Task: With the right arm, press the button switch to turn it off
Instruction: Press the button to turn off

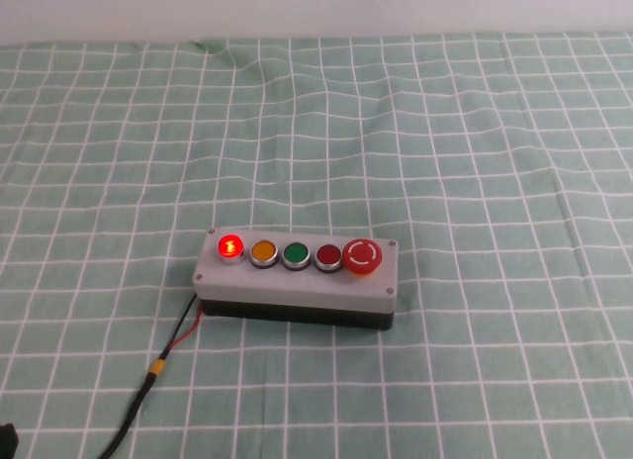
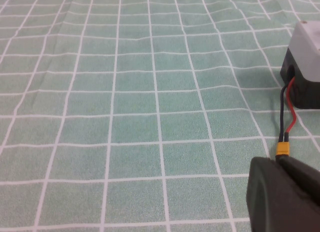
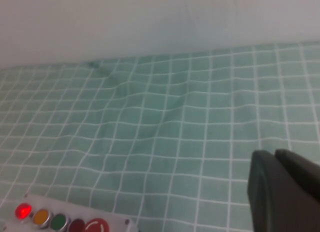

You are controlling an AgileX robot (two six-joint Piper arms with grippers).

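Note:
The button switch (image 1: 229, 247) glows bright red at the left end of a row of five on the grey-white box (image 1: 297, 284), which sits mid-table. It also shows in the right wrist view (image 3: 22, 211), far from my right gripper (image 3: 274, 152), whose fingers are shut and empty above the cloth. The right arm is out of the high view. My left gripper (image 2: 277, 159) is shut and empty, low over the cloth at the front left, well short of the box and the cable's yellow connector (image 2: 283, 149).
Beside the glowing button stand a yellow (image 1: 263, 251), a green (image 1: 296, 253) and a darker red button (image 1: 328, 254), then a large red mushroom button (image 1: 361, 255). A red-and-black cable (image 1: 163, 360) runs from the box toward the front left. A green checked cloth (image 1: 475, 162) covers the table.

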